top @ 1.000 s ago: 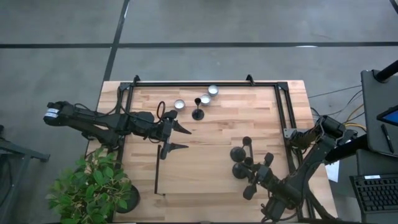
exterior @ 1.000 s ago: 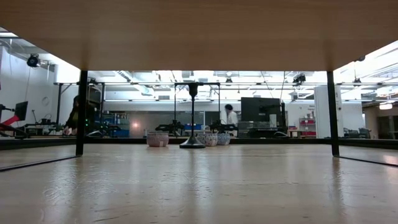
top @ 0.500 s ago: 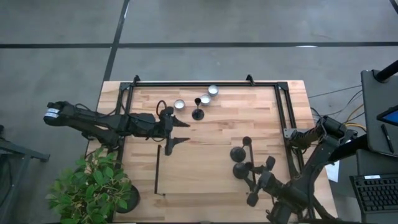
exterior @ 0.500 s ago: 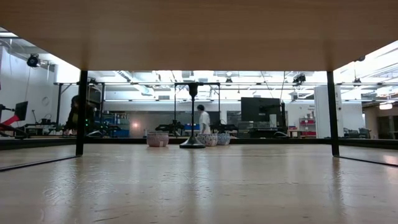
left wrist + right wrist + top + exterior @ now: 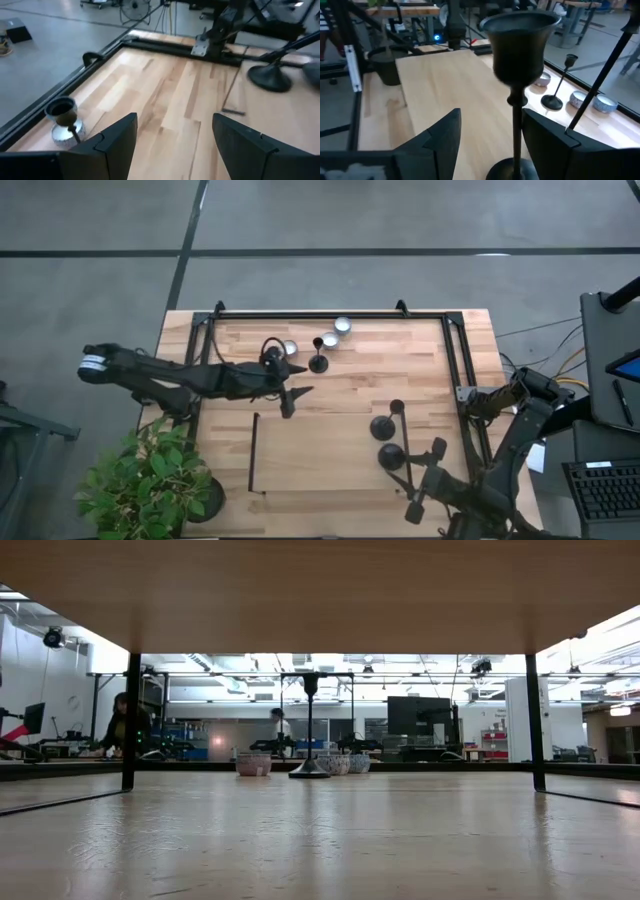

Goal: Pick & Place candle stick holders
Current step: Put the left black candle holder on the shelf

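Three black candle stick holders stand upright on their round bases. One (image 5: 318,363) is near the far edge, among the tealights, and also shows in the low view (image 5: 309,720). Two stand toward the near right (image 5: 383,426) (image 5: 391,457). My right gripper (image 5: 421,477) is open at the nearer of these. In its wrist view the holder's stem (image 5: 517,125) rises between the spread fingers, touching neither. My left gripper (image 5: 298,385) is open just left of the far holder, whose cup (image 5: 62,107) shows beside one finger.
Three tealights in silver cups (image 5: 289,348) (image 5: 330,340) (image 5: 343,325) sit by the far holder. A black metal frame (image 5: 330,313) runs along the far edge and both sides. A black bar (image 5: 254,450) at the near left is part of a raised wooden shelf's frame. Bare wood lies in the table's middle.
My right gripper has opened, let go of the near-right holder's stem and drawn back toward the near right corner; the holder stays upright. My left gripper, still open, has gone toward the far right, closer to the far holder.
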`<act>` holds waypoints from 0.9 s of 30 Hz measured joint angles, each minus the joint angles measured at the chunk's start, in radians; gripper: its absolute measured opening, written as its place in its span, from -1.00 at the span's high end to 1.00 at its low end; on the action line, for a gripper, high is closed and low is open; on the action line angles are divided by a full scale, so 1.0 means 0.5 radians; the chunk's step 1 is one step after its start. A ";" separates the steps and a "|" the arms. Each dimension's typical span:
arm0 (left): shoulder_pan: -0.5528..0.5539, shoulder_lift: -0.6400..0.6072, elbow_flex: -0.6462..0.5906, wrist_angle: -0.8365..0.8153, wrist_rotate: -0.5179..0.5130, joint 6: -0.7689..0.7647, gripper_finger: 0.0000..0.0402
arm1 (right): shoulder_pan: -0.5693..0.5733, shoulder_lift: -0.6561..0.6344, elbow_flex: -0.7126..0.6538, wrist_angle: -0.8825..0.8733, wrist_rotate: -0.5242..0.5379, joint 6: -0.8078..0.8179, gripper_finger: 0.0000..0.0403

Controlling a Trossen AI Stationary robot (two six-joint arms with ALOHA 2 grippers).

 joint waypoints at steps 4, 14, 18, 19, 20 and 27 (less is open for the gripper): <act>0.027 0.084 0.019 0.001 -0.001 -0.018 -0.27 | 0.001 0.000 0.004 -0.005 0.021 0.039 0.02; 0.028 0.107 0.054 0.004 -0.001 -0.035 -0.27 | -0.120 0.003 -0.024 -0.015 0.034 0.079 0.11; 0.028 0.105 0.050 0.003 -0.001 -0.036 -0.27 | -0.155 0.004 -0.091 -0.017 0.028 0.095 0.14; 0.028 0.105 0.048 0.001 -0.001 -0.036 -0.27 | -0.159 0.004 -0.112 -0.022 0.027 0.110 0.14; 0.028 0.105 0.045 0.001 -0.001 -0.037 -0.27 | -0.164 0.004 -0.131 -0.035 0.026 0.145 0.14; 0.028 0.104 0.034 0.002 0.000 -0.044 -0.27 | -0.172 0.004 -0.246 -0.227 -0.102 0.397 0.15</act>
